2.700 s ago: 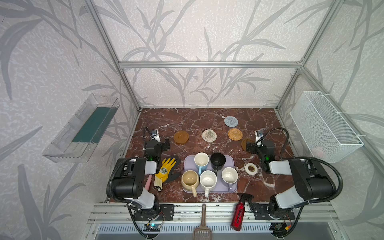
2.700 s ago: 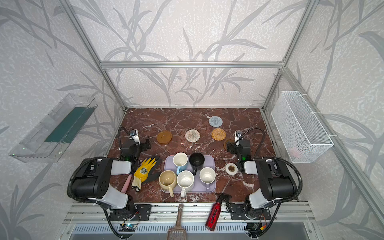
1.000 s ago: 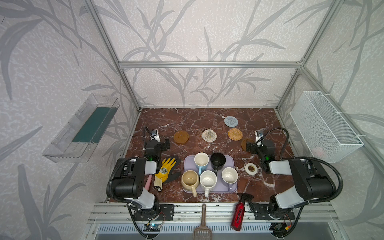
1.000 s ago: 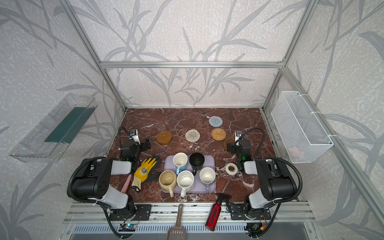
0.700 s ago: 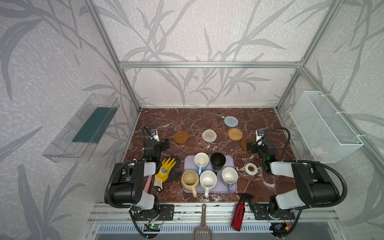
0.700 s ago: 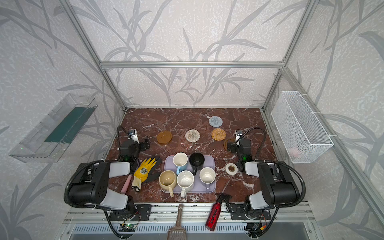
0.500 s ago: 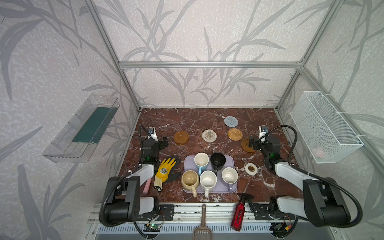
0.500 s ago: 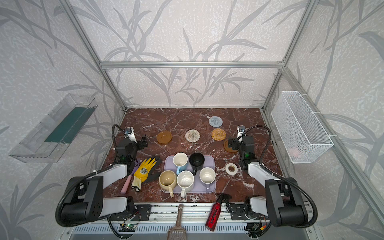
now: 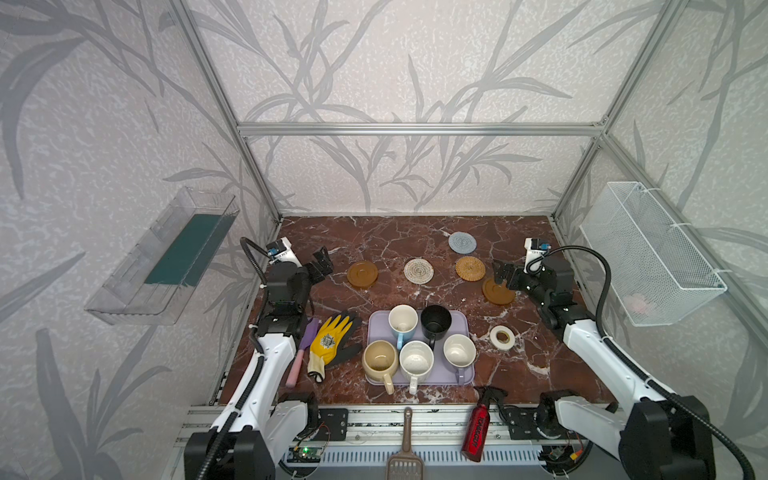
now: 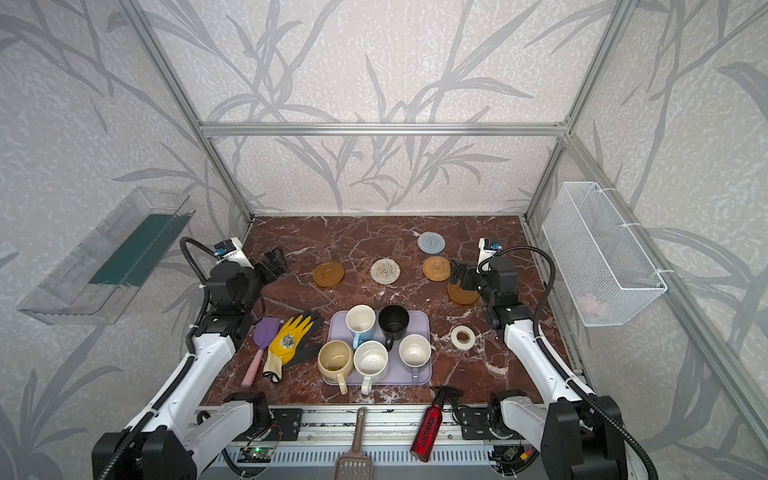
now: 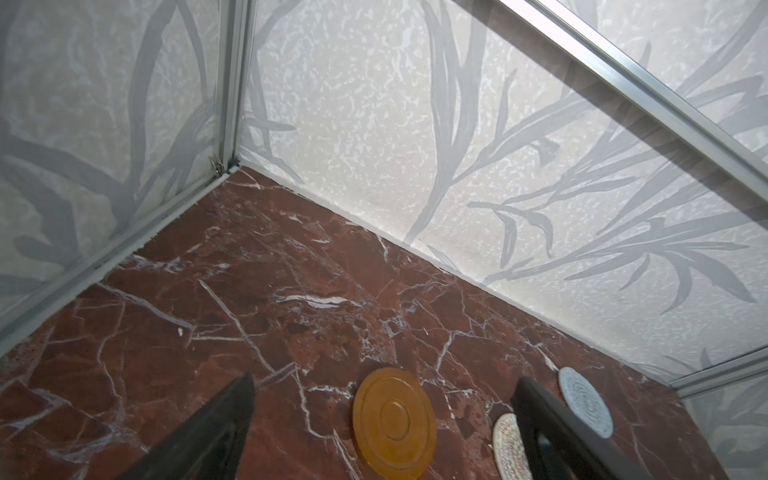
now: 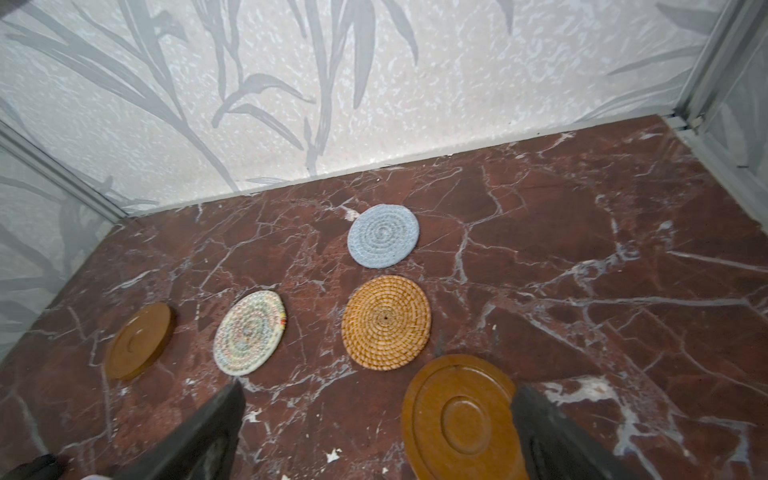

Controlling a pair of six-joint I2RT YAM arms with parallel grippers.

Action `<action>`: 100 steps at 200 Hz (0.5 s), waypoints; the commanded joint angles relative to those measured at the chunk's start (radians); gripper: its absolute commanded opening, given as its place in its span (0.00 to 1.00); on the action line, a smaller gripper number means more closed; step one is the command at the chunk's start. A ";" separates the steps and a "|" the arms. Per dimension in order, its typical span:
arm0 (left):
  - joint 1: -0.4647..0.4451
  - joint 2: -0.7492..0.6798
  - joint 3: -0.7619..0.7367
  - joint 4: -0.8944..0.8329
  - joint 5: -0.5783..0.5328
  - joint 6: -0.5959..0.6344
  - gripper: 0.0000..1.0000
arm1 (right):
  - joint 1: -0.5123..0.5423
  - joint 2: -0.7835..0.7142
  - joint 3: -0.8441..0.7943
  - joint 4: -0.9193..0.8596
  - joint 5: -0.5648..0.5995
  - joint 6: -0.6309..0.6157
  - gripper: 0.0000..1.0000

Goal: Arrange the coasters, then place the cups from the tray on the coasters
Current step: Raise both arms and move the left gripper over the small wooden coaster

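Note:
Five coasters lie across the back of the table: amber point(image 9: 362, 274), cream woven point(image 9: 418, 270), grey-blue point(image 9: 462, 242), rattan point(image 9: 470, 268) and a second amber one point(image 9: 498, 291). The lavender tray point(image 9: 440, 376) in front holds the cups: light blue point(image 9: 402, 324), black point(image 9: 435, 322), cream-yellow point(image 9: 379, 360), speckled white point(image 9: 416, 360), lavender-grey point(image 9: 459, 351). My left gripper point(image 9: 322, 264) hangs open left of the first amber coaster point(image 11: 394, 422). My right gripper point(image 9: 503, 276) hangs open over the second amber coaster point(image 12: 459, 415). Neither holds anything.
A yellow glove point(image 9: 330, 340) and a purple trowel point(image 9: 300, 353) lie left of the tray. A white tape roll point(image 9: 502, 337) sits to its right. A red spray bottle point(image 9: 478, 428) and a scoop point(image 9: 405, 449) rest on the front rail. A wire basket point(image 9: 648, 253) hangs on the right wall.
Both arms have unfolded from their low rest and lifted, carrying the grippers up and toward the back. Both stay open. The coasters and cups have not moved.

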 commanded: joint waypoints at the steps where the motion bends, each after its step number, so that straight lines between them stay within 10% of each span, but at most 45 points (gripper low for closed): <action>1: -0.002 -0.010 0.045 -0.160 0.132 -0.123 0.99 | 0.024 0.015 0.048 -0.074 -0.068 0.070 0.99; 100: -0.100 0.163 0.285 -0.580 0.104 -0.019 0.95 | 0.254 0.132 0.214 -0.224 0.023 0.027 0.99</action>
